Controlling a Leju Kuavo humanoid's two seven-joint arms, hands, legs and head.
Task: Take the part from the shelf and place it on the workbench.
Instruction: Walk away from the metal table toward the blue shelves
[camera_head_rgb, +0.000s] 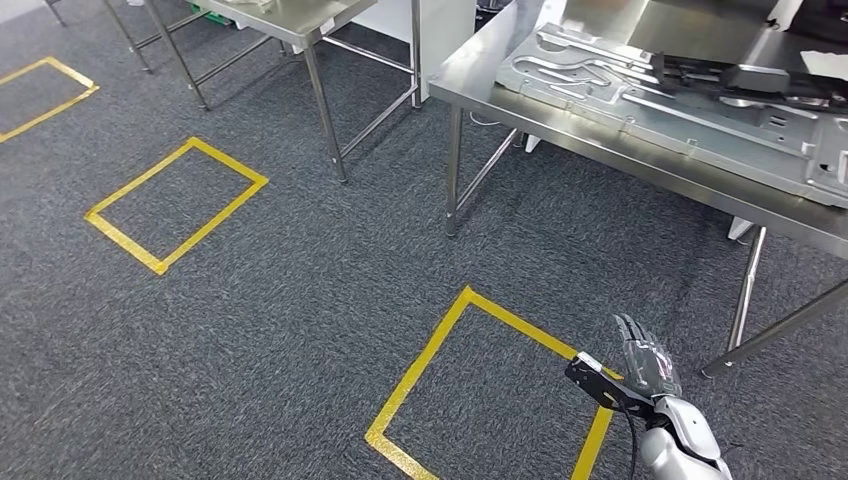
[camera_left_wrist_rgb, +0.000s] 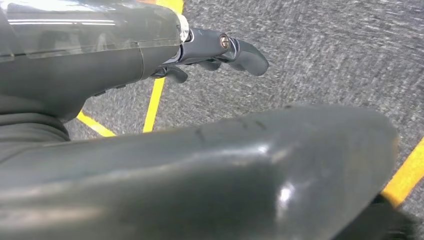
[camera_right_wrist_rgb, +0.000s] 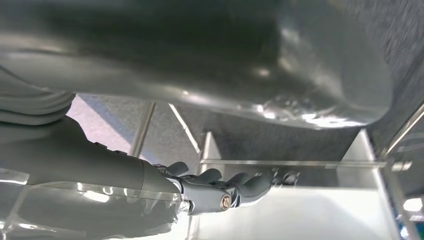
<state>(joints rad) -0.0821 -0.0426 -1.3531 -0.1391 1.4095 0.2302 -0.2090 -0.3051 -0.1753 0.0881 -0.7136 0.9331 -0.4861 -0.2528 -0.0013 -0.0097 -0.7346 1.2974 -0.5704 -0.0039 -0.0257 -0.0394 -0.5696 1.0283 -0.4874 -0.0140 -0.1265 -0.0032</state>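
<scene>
Two hands hung low and neither held anything. The right hand (camera_head_rgb: 648, 362) showed in the head view with its fingers stretched out flat and apart, released, above the carpet beside a yellow taped square (camera_head_rgb: 490, 390) on the floor. The left hand (camera_left_wrist_rgb: 210, 52) appeared in its wrist view with its fingers loosely extended over the grey carpet and nothing between them.

Well ahead of the right hand and higher up stood a steel counter (camera_head_rgb: 520, 110). On it lay large pressed sheet-metal panels (camera_head_rgb: 660, 100), pale grey, flat, with stamped ribs, slots and cut-outs. Whether one of these was the task's part, or whether the part sat elsewhere on a shelf, could not be told; no shelf could be made out plainly.

By my judgement the step in hand was travel, with the robot walking empty-handed either toward the shelf or away from a finished placement. The next move would call for facing the shelf, raising an arm, and closing a hand on an edge of the thin panel, which looked wide, stiff and awkward to balance.
</scene>
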